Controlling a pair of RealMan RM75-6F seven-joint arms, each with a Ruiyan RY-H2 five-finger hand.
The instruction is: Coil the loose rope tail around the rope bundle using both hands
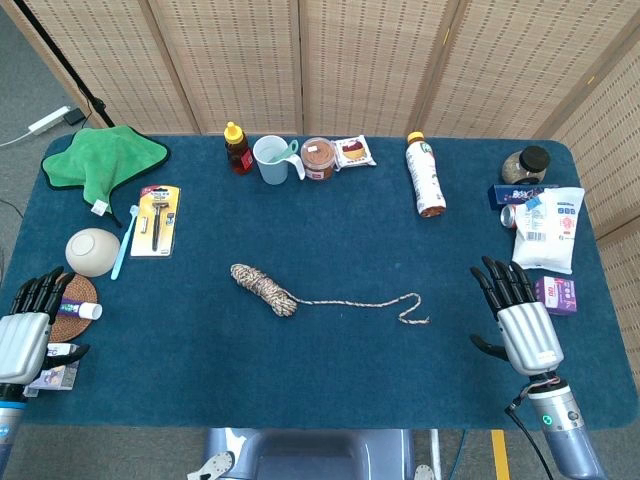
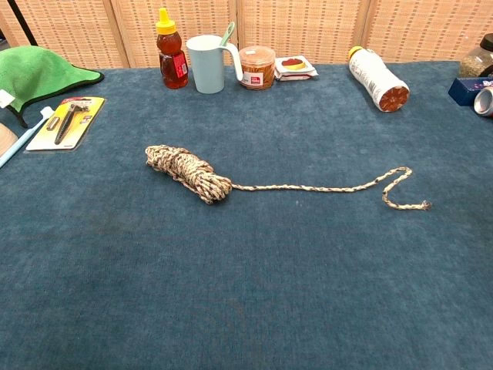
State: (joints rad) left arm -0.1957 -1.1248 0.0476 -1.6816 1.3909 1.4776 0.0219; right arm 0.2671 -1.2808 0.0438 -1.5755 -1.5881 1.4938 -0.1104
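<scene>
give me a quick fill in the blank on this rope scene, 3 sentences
1. The rope bundle lies on the blue table with its loose tail stretched toward the robot's ____ hand.
2. Neither the left hand nor the right hand touches the ____.
3. The bottle with the yellow cap lies on its ____.

Missing words: right; rope; side

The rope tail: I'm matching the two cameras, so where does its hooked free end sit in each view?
Head view: hooked end right of centre, before the right hand.
Chest view: hooked end centre-right; no hand shows.
Shared landmark: the rope bundle.
</scene>
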